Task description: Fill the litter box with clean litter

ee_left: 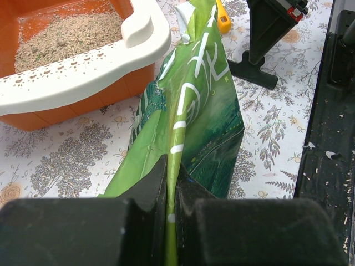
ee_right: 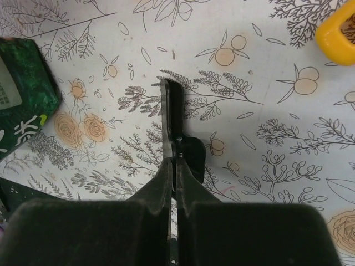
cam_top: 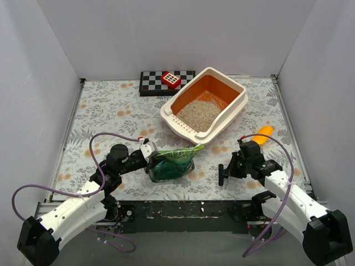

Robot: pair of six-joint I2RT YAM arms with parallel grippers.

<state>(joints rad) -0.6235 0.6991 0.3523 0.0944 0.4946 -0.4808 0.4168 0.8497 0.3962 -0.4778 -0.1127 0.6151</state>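
Left gripper [cam_top: 151, 157] is clamped flat on the top edge of the green bag [cam_top: 173, 165], which sits just in front of the litter box [cam_top: 183, 124], by its slotted end. The box runs diagonally away to the right with some clean litter [cam_top: 198, 112] in its middle, so I'd guess the pour goes forward over that rim. Right gripper [cam_top: 222, 177] is pinched together on nothing, further out from the box. The table has a floral cloth [cam_top: 105, 111], with white walls around it.

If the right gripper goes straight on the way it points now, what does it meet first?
Probably the flowered table cover just past the shut right gripper; the green bag lies aside.
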